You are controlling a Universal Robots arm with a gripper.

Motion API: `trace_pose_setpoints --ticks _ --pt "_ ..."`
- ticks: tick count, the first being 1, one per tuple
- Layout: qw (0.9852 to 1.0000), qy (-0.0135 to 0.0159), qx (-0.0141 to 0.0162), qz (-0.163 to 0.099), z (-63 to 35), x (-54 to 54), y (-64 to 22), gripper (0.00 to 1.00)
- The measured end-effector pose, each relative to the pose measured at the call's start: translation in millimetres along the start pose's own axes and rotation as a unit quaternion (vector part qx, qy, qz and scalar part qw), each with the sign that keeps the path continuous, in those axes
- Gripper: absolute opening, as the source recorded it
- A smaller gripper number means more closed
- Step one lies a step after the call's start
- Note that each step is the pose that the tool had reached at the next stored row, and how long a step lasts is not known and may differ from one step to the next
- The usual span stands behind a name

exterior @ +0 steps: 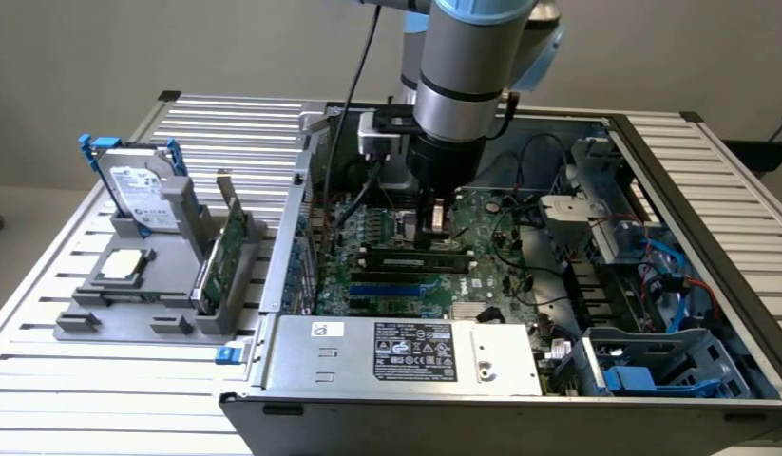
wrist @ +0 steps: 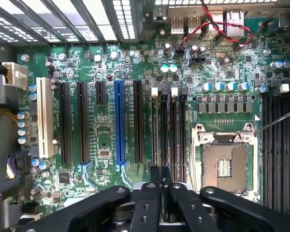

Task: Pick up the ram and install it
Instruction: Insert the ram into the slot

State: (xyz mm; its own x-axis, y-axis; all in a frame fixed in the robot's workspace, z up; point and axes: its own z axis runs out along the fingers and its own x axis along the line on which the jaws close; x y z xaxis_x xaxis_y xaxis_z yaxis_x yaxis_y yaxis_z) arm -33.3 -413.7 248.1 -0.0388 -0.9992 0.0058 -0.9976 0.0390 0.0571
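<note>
Fingers (wrist: 153, 182) nearly closed, tips down among the black memory slots (wrist: 175, 135) of the green motherboard (wrist: 111, 63), with nothing visibly pinched between them. The ram (exterior: 397, 255), that long thin green stick with its row of black chips, lies right beneath them inside the open grey computer case (exterior: 365, 356). Its long axis runs along the slots, crosswise in the exterior view. Touching or just above it? I can't tell.

The board (wrist: 135, 63) is green, with black slots (wrist: 65, 123), one blue slot (wrist: 118, 121) and one white slot (wrist: 44, 118). The gripper (wrist: 160, 170) is black, the drive (exterior: 143, 195) grey.
</note>
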Motion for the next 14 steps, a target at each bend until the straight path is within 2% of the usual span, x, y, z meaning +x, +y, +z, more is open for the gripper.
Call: trace_pose_setpoints --ticks 2,9,14 --pt "1.0000 0.0000 -0.0009 0.001 0.0 1.2 1.5 0.11" --pt "1.0000 0.0000 -0.0011 0.002 2.0 2.5 15.8 0.11" --pt "1.0000 0.0000 -0.0011 0.002 5.6 -0.9 19.9 0.11"
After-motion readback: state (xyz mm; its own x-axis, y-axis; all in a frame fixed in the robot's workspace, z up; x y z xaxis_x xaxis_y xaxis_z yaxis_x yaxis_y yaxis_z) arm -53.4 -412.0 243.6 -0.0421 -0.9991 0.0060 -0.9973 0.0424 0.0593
